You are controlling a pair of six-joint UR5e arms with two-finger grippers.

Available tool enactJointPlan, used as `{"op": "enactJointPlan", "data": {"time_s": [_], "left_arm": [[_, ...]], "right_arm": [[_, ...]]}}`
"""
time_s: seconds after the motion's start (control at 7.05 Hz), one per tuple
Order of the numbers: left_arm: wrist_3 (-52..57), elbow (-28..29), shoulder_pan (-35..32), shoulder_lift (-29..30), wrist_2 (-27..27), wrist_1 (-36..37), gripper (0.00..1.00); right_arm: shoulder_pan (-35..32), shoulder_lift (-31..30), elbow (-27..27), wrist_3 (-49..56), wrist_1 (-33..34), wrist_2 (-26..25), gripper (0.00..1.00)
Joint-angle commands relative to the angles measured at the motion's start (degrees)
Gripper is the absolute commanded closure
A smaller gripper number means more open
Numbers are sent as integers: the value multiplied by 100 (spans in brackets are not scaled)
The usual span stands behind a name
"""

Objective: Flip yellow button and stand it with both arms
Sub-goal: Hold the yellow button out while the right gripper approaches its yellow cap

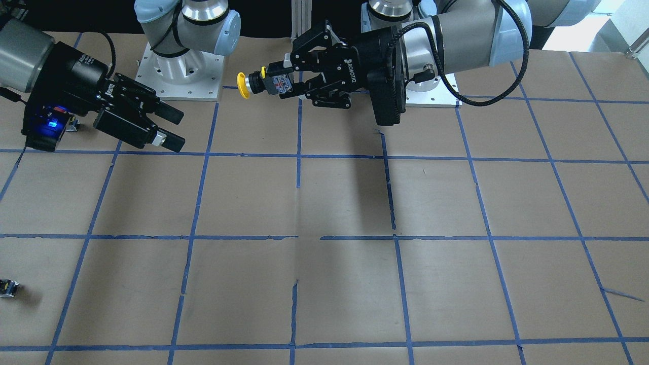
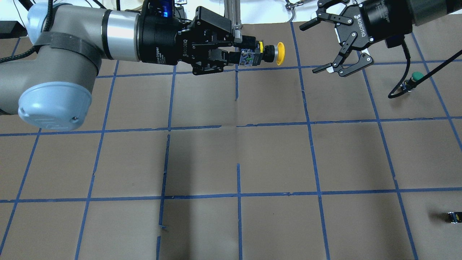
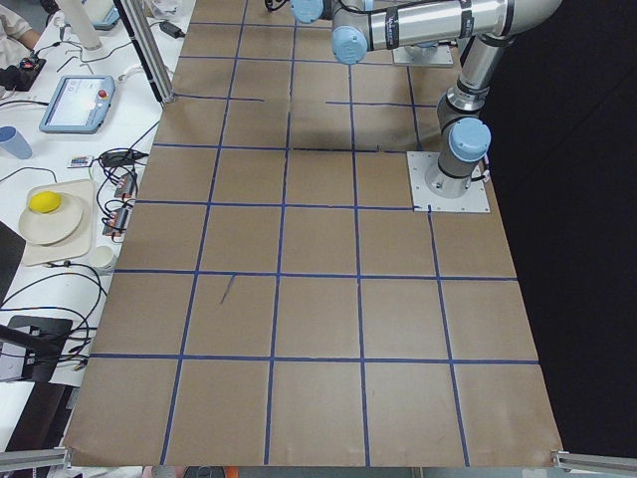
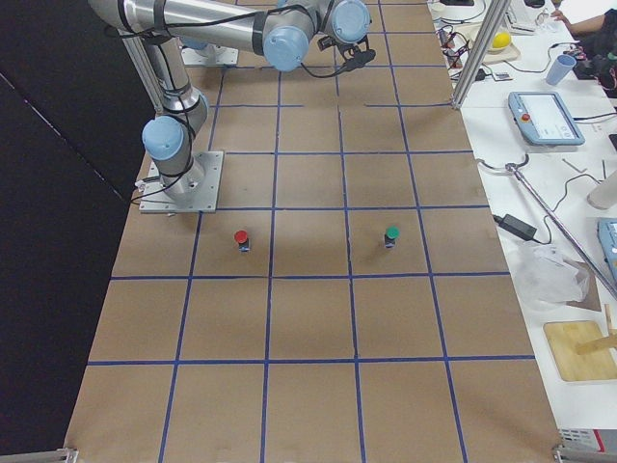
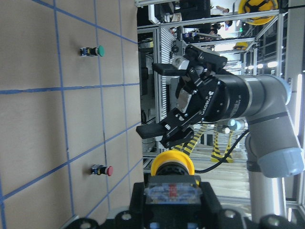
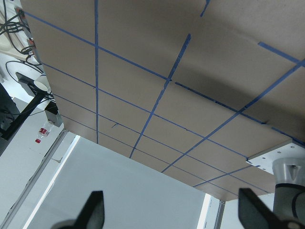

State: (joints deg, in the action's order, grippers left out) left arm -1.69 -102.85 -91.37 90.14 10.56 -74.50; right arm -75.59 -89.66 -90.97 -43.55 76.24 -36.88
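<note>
above the table (image 2: 216,159), i am clamping the yellow button (image 2: 265,54) by its body in my left gripper (image 2: 238,57), cap pointing at my spread-open, empty right gripper (image 2: 309,48), so i am judging handover and standing not yet done.

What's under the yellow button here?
Only bare table: the yellow button hangs in the air, held sideways by the left gripper, cap toward the open right gripper. The left gripper's fingers cover the rear of its body.
</note>
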Motion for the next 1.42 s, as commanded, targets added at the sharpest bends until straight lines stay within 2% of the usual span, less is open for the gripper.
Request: {"op": "enactJointPlan", "data": {"time_s": [0.0,0.14,0.43,0.71,1.13,1.28], "left_arm": [[-68,2,-4,38,-213,102,95],[-68,-7,-4,30,-213,120,95],[-94,2,-4,39,-222,120,95],[-103,-7,-4,30,-274,111,95],[-103,-7,-4,30,-283,111,95],[-103,-7,-4,21,-274,111,95]], "right_arm": [[-34,-253,0,-266,-92,250,0],[-34,-333,9,-294,-92,487,0],[-217,-509,0,-294,-92,533,0],[-272,-492,-9,-329,-92,812,0],[-324,-518,-79,-347,-136,814,1],[-324,-518,-79,-347,-136,814,5]]}}
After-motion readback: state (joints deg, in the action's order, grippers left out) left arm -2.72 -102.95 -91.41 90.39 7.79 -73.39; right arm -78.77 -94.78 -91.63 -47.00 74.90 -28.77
